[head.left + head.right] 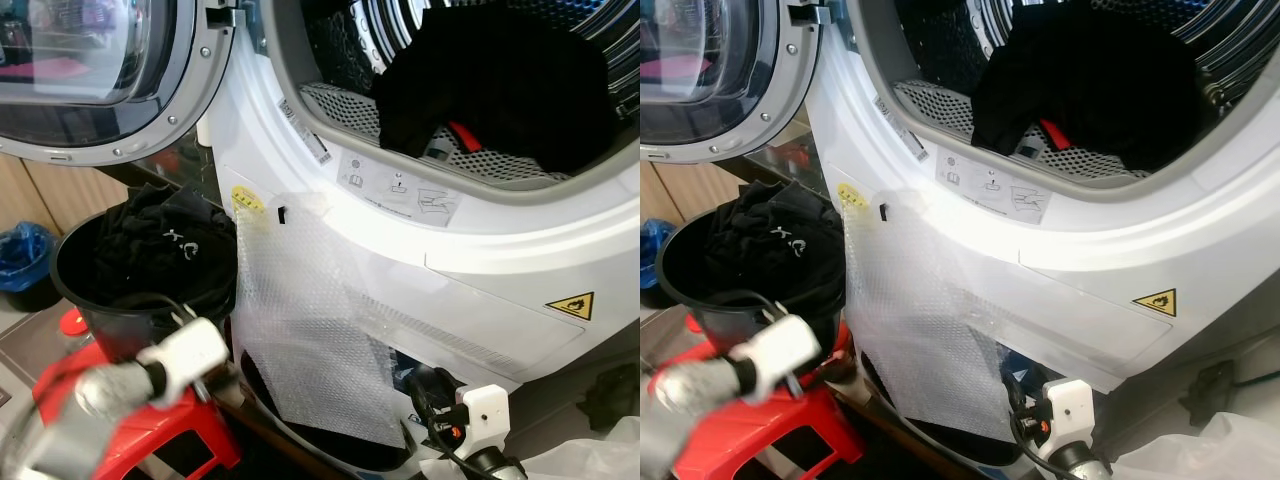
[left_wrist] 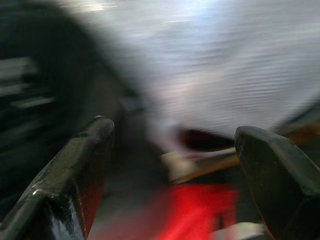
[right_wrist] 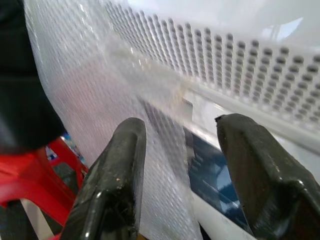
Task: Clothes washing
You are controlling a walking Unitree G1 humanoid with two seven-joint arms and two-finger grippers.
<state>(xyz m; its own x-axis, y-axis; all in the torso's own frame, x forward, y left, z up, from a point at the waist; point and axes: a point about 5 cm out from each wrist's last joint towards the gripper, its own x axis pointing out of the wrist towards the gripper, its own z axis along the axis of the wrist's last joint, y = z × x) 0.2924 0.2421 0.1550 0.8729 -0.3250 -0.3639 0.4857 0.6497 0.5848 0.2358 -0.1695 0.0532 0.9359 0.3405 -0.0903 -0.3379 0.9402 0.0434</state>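
- Head camera, left eye: white front-loading washing machine (image 1: 500,290) with its round door (image 1: 90,70) swung open toward the robot's left. A black garment (image 1: 500,85) lies heaped in the perforated drum (image 1: 340,105), with a small red item (image 1: 462,132) poking out beneath it.
- Labels: a strip of three pictogram stickers (image 1: 400,190) sits just under the drum opening, too small to read; a yellow triangular warning sticker (image 1: 570,305) with a flame symbol is on the lower front panel, and a yellow round sticker (image 1: 247,200) sits at the panel's left edge.
- A sheet of bubble wrap (image 1: 310,330) hangs over the machine's lower front.
- Left of the machine, a black bucket (image 1: 90,290) stands on a red stool (image 1: 190,435) and holds more dark clothes (image 1: 165,245) with small white marks that cannot be read.
- Both silver arms show low in the frame, well below the drum and its garment.
- Left wrist: blurred. The left end effector (image 2: 175,145) is released, its two black fingers (image 2: 75,165) spread wide, pointing at the bubble wrap with red stool below.
- Right wrist: the right end effector (image 3: 177,150) is also released, fingers (image 3: 120,175) apart and grasping nothing, close against the bubble wrap and a white perforated panel (image 3: 240,65); the red stool and a dark shape lie to one side.
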